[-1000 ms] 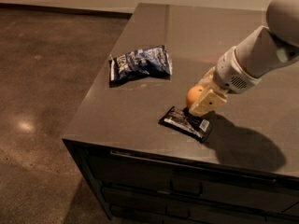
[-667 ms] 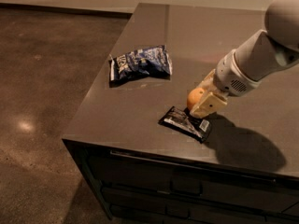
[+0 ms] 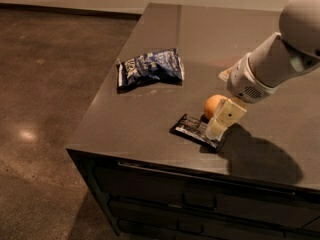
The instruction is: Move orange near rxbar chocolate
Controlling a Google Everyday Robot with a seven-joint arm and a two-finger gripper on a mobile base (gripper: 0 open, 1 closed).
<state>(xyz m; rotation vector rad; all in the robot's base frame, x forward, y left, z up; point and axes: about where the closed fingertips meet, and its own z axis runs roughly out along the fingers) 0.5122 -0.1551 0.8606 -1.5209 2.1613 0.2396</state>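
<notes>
The orange (image 3: pixel 212 105) rests on the dark tabletop, touching the far edge of the rxbar chocolate (image 3: pixel 195 129), a flat black bar lying near the table's front edge. My gripper (image 3: pixel 216 123) comes down from the upper right and stands around the orange. Its near pale finger (image 3: pixel 224 118) is in front of the orange's right side, with its tip down on the bar. The other finger is in view beyond the orange. The jaws look open, with the near finger standing off the fruit.
A blue and white chip bag (image 3: pixel 150 68) lies to the left, further back. The table (image 3: pixel 150 144) has its front edge just below the bar and its left edge beside the bag. Drawers run under the top. Bare floor lies to the left.
The orange has stayed in place beside the bar. The near finger has shifted down and toward the camera, away from the orange. The arm has barely moved.
</notes>
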